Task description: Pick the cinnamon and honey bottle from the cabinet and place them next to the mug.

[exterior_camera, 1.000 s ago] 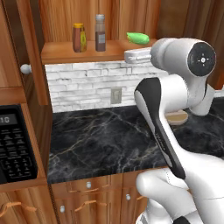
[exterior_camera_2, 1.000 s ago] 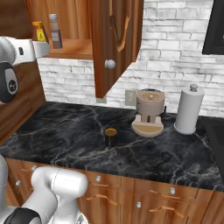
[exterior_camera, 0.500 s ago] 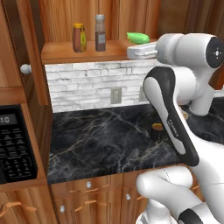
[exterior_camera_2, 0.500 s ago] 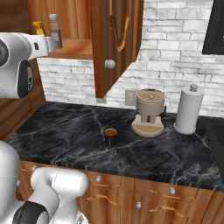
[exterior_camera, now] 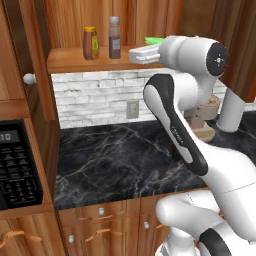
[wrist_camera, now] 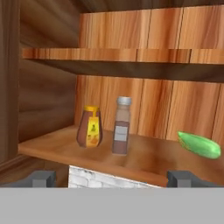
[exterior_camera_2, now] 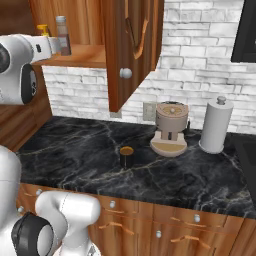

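On the cabinet's shelf board (wrist_camera: pixel 144 162) the short amber honey bottle (wrist_camera: pixel 89 127) stands left of the tall grey-capped cinnamon (wrist_camera: pixel 121 126), both upright. The left base view shows the honey bottle (exterior_camera: pixel 90 43) and cinnamon (exterior_camera: pixel 114 44) on the shelf (exterior_camera: pixel 75 61). My gripper (exterior_camera: pixel 134 54) hovers just right of them at shelf height, open and empty. In the hand view the gripper (wrist_camera: pixel 111 179) faces the bottles from short of the shelf edge, its fingertips (wrist_camera: pixel 41 178) spread wide. The dark mug (exterior_camera_2: pixel 126 156) sits on the counter; the cinnamon (exterior_camera_2: pixel 62 33) pokes up behind my gripper (exterior_camera_2: pixel 63 47).
A green vegetable (wrist_camera: pixel 199 145) lies on the shelf right of the cinnamon. The cabinet door (exterior_camera_2: pixel 131 50) hangs open. A beige coffee machine (exterior_camera_2: pixel 171 128) and paper towel roll (exterior_camera_2: pixel 215 125) stand at the counter's back. A black microwave (exterior_camera: pixel 15 170) sits to the left.
The arm has swung its hand up and left, bringing the open gripper closer to the bottles on the shelf. The bottles and mug have not moved.
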